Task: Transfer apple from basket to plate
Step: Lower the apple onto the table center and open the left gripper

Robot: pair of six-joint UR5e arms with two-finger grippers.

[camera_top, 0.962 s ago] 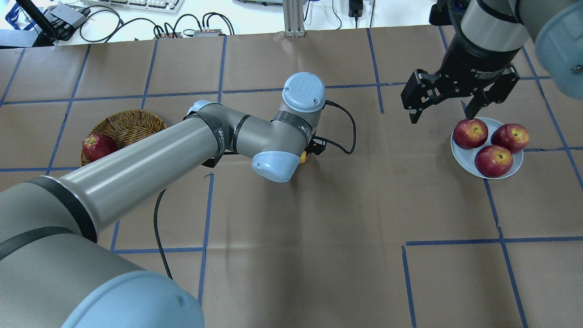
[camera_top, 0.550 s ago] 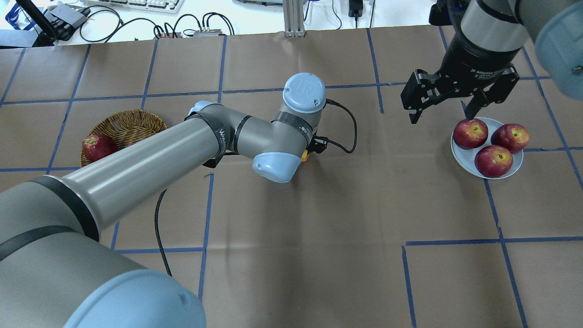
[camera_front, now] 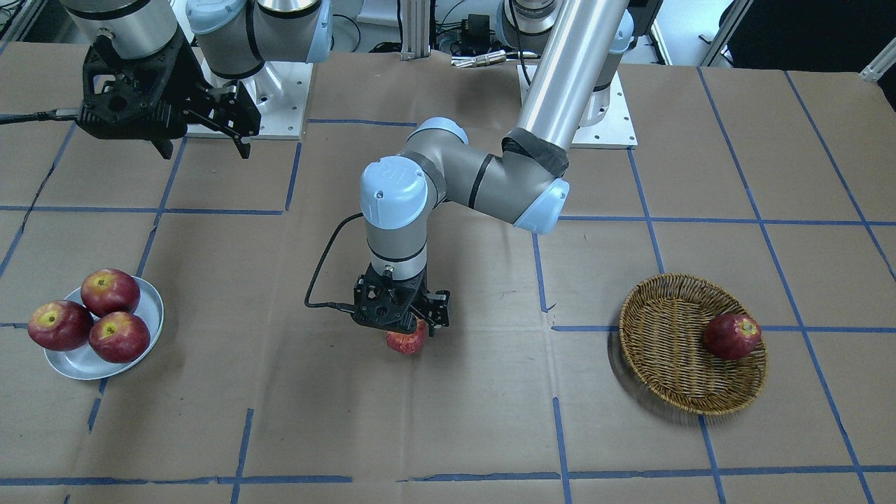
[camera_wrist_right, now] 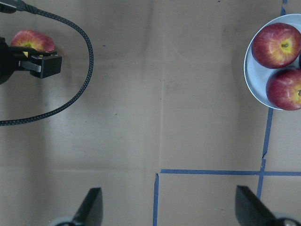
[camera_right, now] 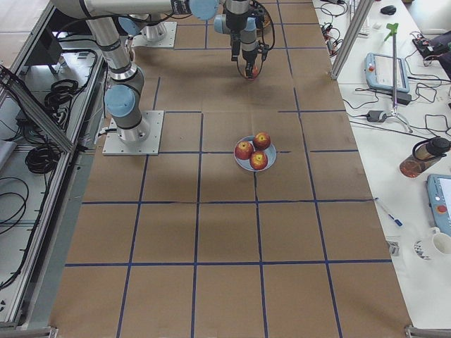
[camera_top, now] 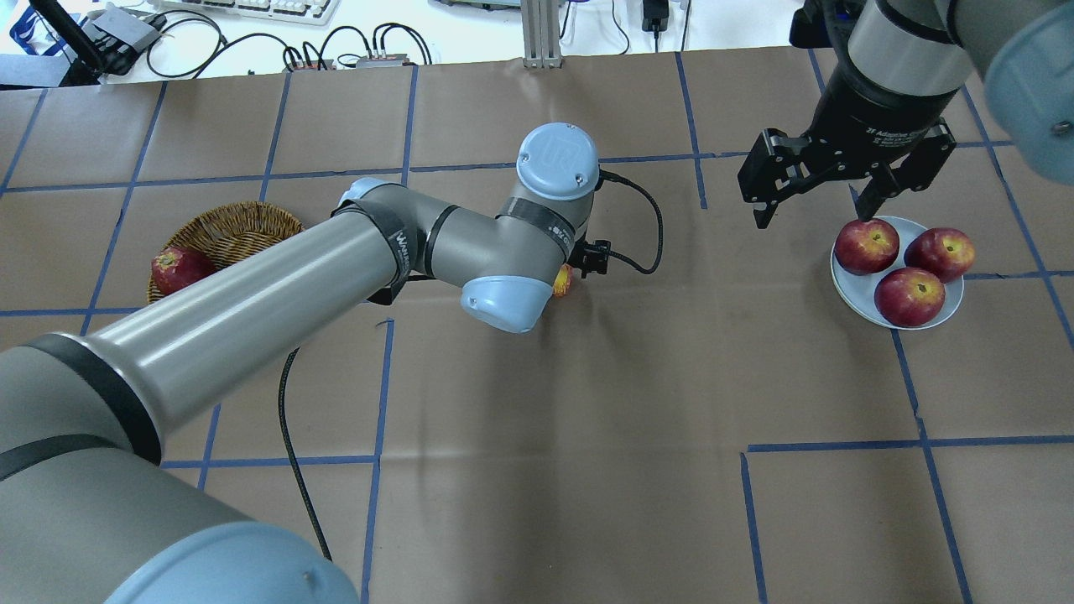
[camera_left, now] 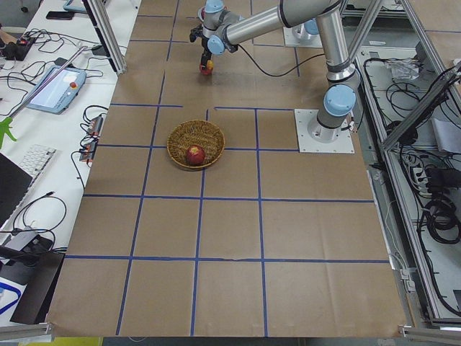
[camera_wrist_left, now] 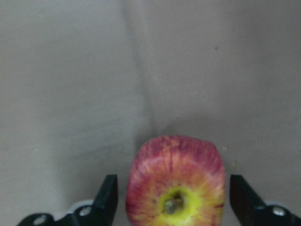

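My left gripper (camera_front: 400,323) is opening around the pinkish-red apple (camera_front: 407,342) and letting it go low over the middle of the table, stem hollow up. In the left wrist view the apple (camera_wrist_left: 175,183) sits between the two fingers. The wicker basket (camera_front: 665,364) is on my left and the grey-white plate (camera_front: 151,308) on my right. My right gripper (camera_top: 814,216) is open and empty, hovering just beyond the plate's (camera_top: 846,289) far left rim. The right wrist view shows the apple (camera_wrist_right: 32,40) and the plate's rim (camera_wrist_right: 249,77).
One dark red apple (camera_front: 731,336) lies in the basket. Three dark red apples (camera_top: 909,296) fill most of the plate. The left wrist's black cable (camera_top: 642,226) loops over the table beside the gripper. Brown paper with blue tape lines covers the table.
My left wrist has risen slightly, its gripper opening around the apple. The right arm has barely moved.
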